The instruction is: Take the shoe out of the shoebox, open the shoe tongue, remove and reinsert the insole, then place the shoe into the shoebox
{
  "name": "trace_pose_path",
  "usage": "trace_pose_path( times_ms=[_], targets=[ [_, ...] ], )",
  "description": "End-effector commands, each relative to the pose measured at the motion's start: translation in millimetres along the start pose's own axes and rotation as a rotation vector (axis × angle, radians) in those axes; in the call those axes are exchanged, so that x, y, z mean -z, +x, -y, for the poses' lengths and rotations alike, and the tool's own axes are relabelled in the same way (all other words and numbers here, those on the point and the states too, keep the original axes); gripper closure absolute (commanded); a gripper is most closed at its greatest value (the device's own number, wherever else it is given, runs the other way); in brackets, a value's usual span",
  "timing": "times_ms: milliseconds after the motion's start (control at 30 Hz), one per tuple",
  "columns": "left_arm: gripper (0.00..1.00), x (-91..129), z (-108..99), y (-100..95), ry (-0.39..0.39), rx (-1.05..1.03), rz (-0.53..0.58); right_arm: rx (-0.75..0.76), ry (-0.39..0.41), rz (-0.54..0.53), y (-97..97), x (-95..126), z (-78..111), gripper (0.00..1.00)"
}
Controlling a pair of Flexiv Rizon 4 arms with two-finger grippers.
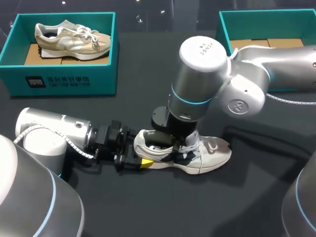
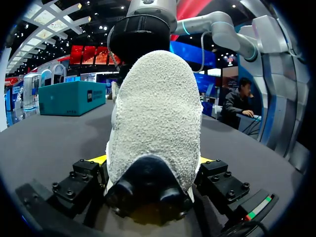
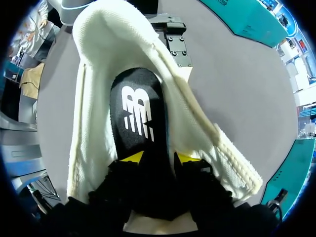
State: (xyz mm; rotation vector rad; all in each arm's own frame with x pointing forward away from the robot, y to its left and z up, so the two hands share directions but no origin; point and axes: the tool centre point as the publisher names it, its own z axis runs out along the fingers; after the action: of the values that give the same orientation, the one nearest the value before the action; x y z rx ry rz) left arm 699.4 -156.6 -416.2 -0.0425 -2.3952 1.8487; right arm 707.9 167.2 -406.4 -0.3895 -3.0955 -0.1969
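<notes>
One dark table (image 1: 148,207) is bearing the shoe (image 1: 197,153), which is lying lengthwise across me with its toe to my right. The left gripper (image 2: 152,160) is clamping its heel from behind. The right gripper (image 3: 159,158), directly above the opening, is pinching the black insole (image 3: 138,113) inside.

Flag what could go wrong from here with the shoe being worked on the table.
1. The right claw pinches the black insole inside the shoe; pulling may drag the whole shoe up if the left claw slips off the heel.
2. The insole could fold or snag on the collar coming out.
</notes>
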Motion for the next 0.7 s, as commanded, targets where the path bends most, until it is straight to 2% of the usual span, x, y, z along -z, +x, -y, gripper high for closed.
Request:
trace_pose_path(
  times_ms=[33,200,400,700],
  targets=[
    [1.00,-0.4,-1.5,-2.2,-0.001,-0.001,0.000,-0.010,0.004,-0.043,3.1,-23.7,-4.1,0.66],
    [1.00,-0.4,-1.5,-2.2,-0.001,-0.001,0.000,-0.036,0.014,-0.090,17.7,-30.9,-3.5,0.77],
    [1.00,-0.4,-1.5,-2.2,-0.001,-0.001,0.000,-0.064,0.024,-0.101,29.8,-31.7,-3.3,0.83],
    [1.00,-0.4,-1.5,-2.2,-0.001,-0.001,0.000,-0.089,0.043,-0.076,39.0,-24.1,-3.1,0.79]
  ],
)
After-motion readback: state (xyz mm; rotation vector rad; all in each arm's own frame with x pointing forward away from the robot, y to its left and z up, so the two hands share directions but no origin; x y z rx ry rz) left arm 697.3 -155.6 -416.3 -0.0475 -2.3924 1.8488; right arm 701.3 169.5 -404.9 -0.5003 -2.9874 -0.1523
